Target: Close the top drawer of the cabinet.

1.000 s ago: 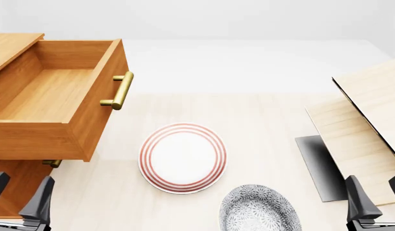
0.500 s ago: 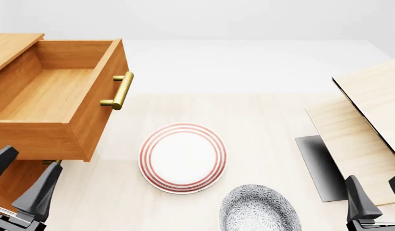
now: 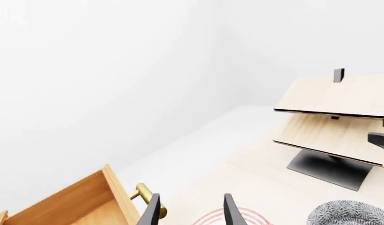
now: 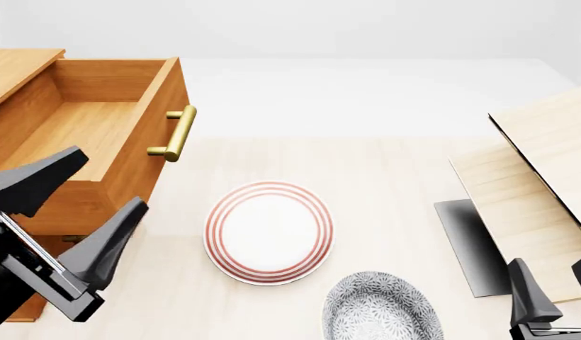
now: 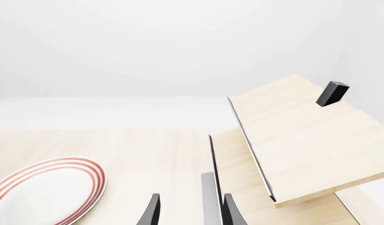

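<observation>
The top drawer [image 4: 73, 142] of the orange-brown cabinet [image 4: 16, 71] stands pulled out at the left, empty inside, with its brass bar handle [image 4: 177, 133] facing right. My left gripper [image 4: 109, 178] is open and tilted. It hangs in front of the drawer's near side wall and near corner, holding nothing. In the left wrist view the gripper [image 3: 190, 208] looks past the drawer [image 3: 73, 206] and its handle [image 3: 145, 194]. My right gripper [image 4: 553, 273] is open and empty at the bottom right; it also shows in the right wrist view [image 5: 190, 206].
A red-ringed white plate [image 4: 268, 232] lies mid-table, right of the drawer. A grey patterned plate [image 4: 380, 308] lies nearer me. Pale light-wood boards [image 4: 541, 170] on a dark base [image 4: 470, 244] stand at the right. A lower drawer's handle [image 4: 76, 241] peeks out under the open drawer.
My left gripper has risen and swung forward and right from the bottom-left corner up to the open drawer's near corner. The right gripper and the drawer have not moved.
</observation>
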Controlling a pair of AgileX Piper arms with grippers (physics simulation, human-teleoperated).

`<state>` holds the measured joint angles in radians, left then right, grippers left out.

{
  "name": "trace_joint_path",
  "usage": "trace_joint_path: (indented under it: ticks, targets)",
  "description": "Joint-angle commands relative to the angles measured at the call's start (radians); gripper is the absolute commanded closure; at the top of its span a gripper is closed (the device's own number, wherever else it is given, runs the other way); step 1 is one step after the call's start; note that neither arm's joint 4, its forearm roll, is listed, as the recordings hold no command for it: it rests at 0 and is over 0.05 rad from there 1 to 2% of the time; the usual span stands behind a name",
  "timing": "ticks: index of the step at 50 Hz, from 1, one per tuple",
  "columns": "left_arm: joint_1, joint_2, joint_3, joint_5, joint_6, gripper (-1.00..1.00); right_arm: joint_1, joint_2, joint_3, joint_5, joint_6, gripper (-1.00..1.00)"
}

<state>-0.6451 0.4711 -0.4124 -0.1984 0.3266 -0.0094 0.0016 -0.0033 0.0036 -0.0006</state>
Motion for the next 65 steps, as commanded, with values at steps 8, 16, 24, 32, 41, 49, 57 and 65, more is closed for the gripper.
trace_joint_path:
  ticks: [8,16,24,32,41,49,57,65]
  targets:
    - [-0.246,0.267,-0.211,-0.11,0.159,-1.0,0.0,0.0,0.0,0.0,0.0,-1.0]
    - [-0.353,0.387,-0.364,-0.114,0.249,-1.0,0.0,0.0,-0.001,0.001,0.0,-1.0]
    - [-0.392,0.493,-0.481,-0.101,0.262,-1.0,0.0,0.0,-0.001,0.0,0.0,-1.0]
    - [-0.383,0.603,-0.536,-0.08,0.227,-1.0,0.0,0.0,-0.001,0.0,0.0,-1.0]
    - [-0.382,0.713,-0.632,-0.063,0.281,-1.0,0.0,0.0,-0.001,0.0,0.0,-1.0]
    - [-0.379,0.782,-0.692,-0.02,0.333,-1.0,0.0,0.0,-0.001,0.0,0.0,-1.0]
    - [-0.334,0.837,-0.708,-0.009,0.42,-1.0,0.0,0.0,-0.001,0.0,0.0,-1.0]
    - [-0.316,0.882,-0.693,0.044,0.515,-1.0,0.0,0.0,-0.001,0.0,0.0,-1.0]
